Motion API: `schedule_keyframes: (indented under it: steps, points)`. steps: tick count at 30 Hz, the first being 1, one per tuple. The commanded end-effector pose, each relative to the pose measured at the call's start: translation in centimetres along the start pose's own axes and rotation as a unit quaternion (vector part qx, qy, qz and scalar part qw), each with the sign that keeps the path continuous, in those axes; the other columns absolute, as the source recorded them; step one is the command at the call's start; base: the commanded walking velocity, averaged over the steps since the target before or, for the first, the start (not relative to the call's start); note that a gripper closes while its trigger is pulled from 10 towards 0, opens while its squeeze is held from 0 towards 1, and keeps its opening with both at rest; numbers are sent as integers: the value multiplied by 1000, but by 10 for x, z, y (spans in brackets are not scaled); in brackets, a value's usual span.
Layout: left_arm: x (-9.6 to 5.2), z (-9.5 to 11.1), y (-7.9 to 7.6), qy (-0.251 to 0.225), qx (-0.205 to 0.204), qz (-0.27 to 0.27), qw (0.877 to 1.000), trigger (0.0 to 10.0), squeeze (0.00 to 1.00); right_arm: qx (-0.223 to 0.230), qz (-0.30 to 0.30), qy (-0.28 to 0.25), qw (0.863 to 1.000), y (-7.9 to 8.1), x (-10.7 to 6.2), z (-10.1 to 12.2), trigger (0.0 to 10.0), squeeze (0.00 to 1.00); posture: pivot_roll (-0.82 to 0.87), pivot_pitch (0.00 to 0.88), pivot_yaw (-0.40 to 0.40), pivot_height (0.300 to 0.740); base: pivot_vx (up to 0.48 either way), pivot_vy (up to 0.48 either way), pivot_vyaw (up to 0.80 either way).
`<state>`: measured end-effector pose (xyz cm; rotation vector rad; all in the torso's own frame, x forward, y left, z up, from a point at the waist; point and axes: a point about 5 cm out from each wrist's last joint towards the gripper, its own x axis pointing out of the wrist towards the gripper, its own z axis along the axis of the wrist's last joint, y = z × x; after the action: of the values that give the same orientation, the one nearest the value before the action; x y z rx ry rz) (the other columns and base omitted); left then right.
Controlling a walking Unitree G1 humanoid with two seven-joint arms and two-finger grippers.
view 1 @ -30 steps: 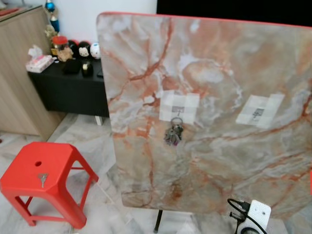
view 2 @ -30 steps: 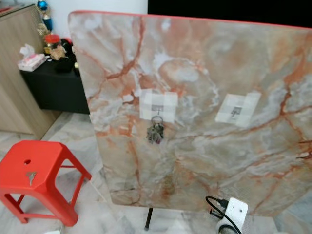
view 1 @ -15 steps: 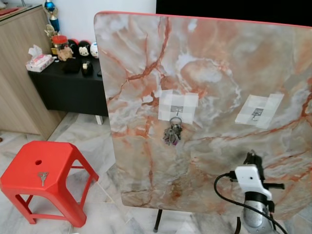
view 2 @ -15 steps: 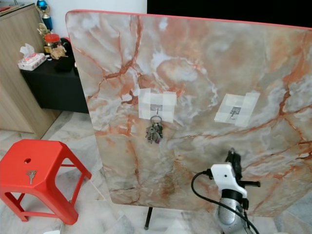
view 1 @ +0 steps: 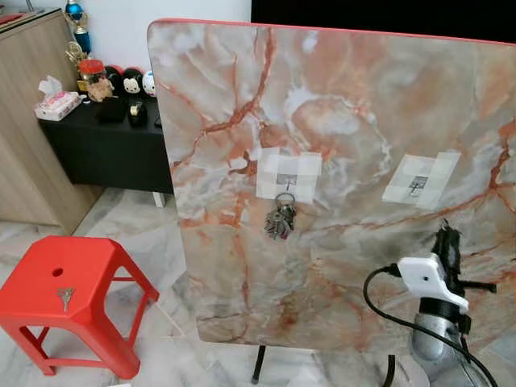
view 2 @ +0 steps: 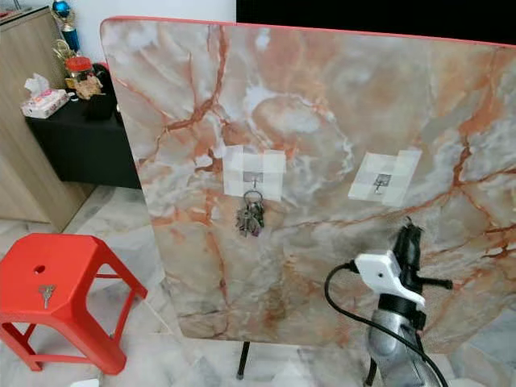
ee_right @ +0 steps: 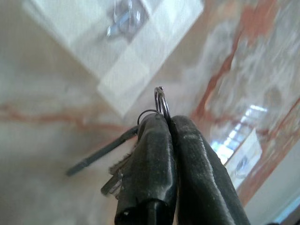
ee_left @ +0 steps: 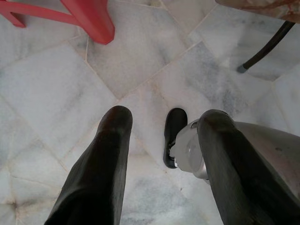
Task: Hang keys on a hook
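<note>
An upright marble-patterned board [view 1: 347, 97] carries two small metal hooks on taped white patches. The left hook [view 1: 286, 182] bears a bunch of keys [view 1: 280, 222]. The right hook [view 1: 417, 184] is bare. My right gripper [view 1: 446, 235] is raised in front of the board, a little below and to the right of the bare hook [ee_right: 123, 16]. It is shut on a key ring [ee_right: 161, 101], whose keys dangle behind the fingers [ee_right: 150, 154]. My left gripper [ee_left: 164, 122] hangs open over the floor.
A red plastic stool [view 1: 64, 278] with a small bunch of keys on its seat stands at the lower left. A black sideboard [view 1: 105, 141] with small items and a wooden cabinet [view 1: 28, 153] lie behind it. The board's black leg [view 1: 258, 371] rests on the marble floor.
My right arm has risen from the lower edge of the picture up in front of the board, toward the right hook. The view has shifted slightly.
</note>
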<state>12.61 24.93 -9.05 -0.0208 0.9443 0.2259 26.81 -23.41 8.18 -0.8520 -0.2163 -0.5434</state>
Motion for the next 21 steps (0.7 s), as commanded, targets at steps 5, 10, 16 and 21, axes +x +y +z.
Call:
schedule_keyframes:
  steps: [5, 10, 16, 21]
  points:
    - [0, -2, 0, 7, 3, 0, 1000, 10000, 0, -30, 28, -51, 998, 7, 9, 17, 10000, 0, 176, 0, -76, 740, 0, 0, 0]
    - [0, -1, 0, 6, 3, 0, 1000, 10000, 0, -36, 35, -49, 998, 9, 13, 19, 10000, 0, 178, 0, -78, 740, 0, 0, 0]
    - [0, -1, -1, 4, 0, 1, 1000, 10000, 0, -41, 13, -53, 998, 4, 19, 23, 10000, 0, 182, 0, -80, 740, 0, 0, 0]
    - [0, 0, -1, 3, 0, 0, 1000, 10000, 0, -40, 3, -57, 998, 2, 20, 25, 10000, 0, 180, 0, -79, 740, 0, 0, 0]
